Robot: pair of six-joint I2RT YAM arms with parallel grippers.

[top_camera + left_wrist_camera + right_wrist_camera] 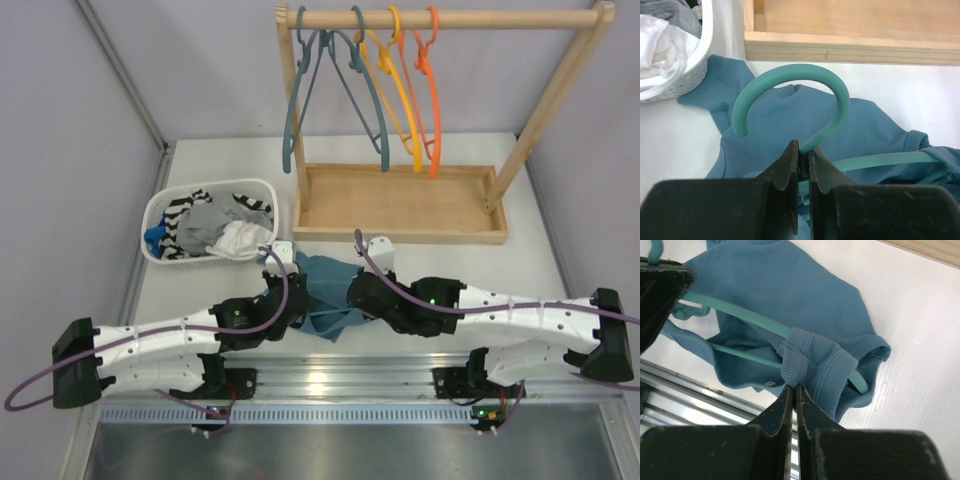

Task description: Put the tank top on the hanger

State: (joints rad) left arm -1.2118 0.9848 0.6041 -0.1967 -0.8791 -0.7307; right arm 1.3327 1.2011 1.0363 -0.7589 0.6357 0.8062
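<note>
Clamps the left hand [803,150] all but shut on the neck of the hanger [790,72], just under its hook, at low centre of the left wrist view. Pinches the right hand [794,389] closed on the tank top [790,290] at a ribbed strap [815,360], folded over one hanger arm tip at centre of the right wrist view. Finds the tank top heaped on the desk [560,250] at lower middle of the top view, between both hands and under the hanger. Runs the hanger's long axis left to right there, from left hand toward right. Cannot tell whether the other shoulder is seated. Sets soft, matte, floppy knit with ribbed edging against thin, smooth, rigid plastic.
</note>
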